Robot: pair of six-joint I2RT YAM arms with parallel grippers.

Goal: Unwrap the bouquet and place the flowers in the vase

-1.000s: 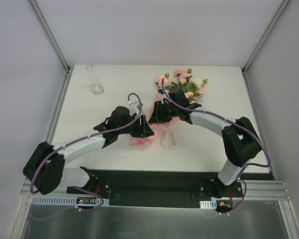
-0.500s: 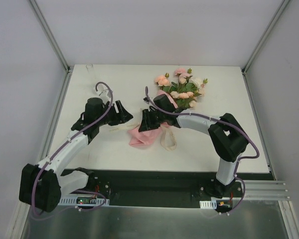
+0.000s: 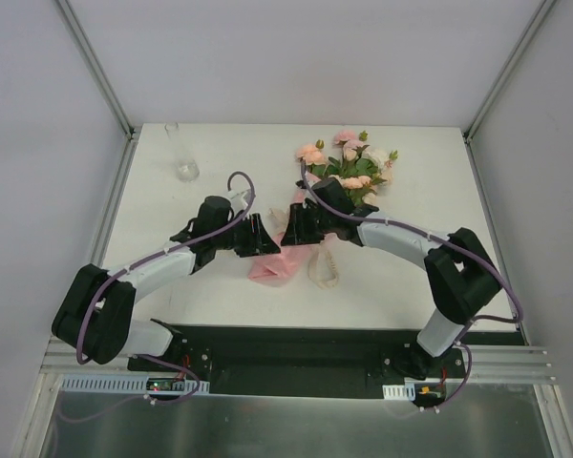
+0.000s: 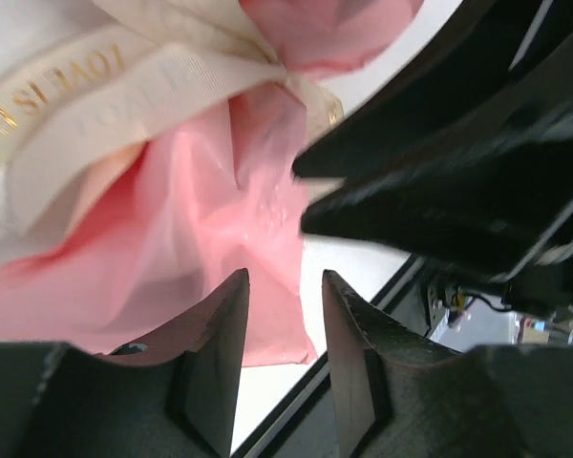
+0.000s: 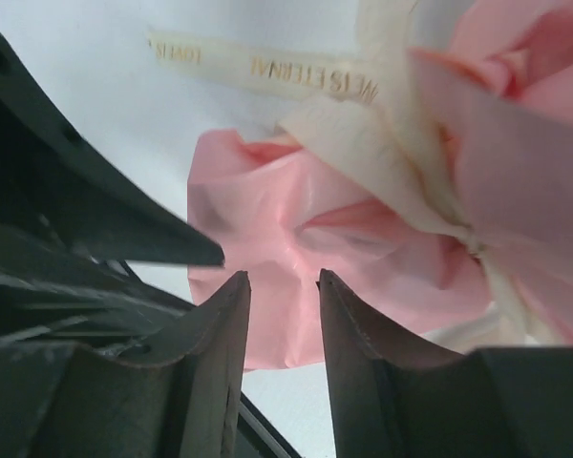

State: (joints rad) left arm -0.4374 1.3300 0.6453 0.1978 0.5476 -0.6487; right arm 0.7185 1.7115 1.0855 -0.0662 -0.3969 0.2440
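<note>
The bouquet [image 3: 344,186] lies on its side at the middle of the table [image 3: 411,277], running diagonally in the top view. The flowers [image 3: 358,162] fan out toward the upper right, pink, peach and cream heads over green leaves, and the pink paper [image 3: 272,267] tails off to the lower left. It is wrapped, the cream ribbon [image 3: 323,269] knotted round the cone with a loop trailing onto the white surface just below.

Both arms crowd in over the waist of the bundle. The left gripper [image 3: 265,240] comes in from the left, the right gripper [image 3: 291,224] from the right, tips almost nose to nose above the paper.

In the left wrist view, the left gripper [image 4: 285,320] has its jaws a narrow gap apart with nothing pinched between them; crumpled paper and gold-lettered ribbon lie beyond. The right wrist view shows the same for the right gripper [image 5: 284,315]: jaws slightly parted over the paper, gripping nothing.

The vase [image 3: 183,160] stands upright at the upper left of the table, well apart from it all
</note>
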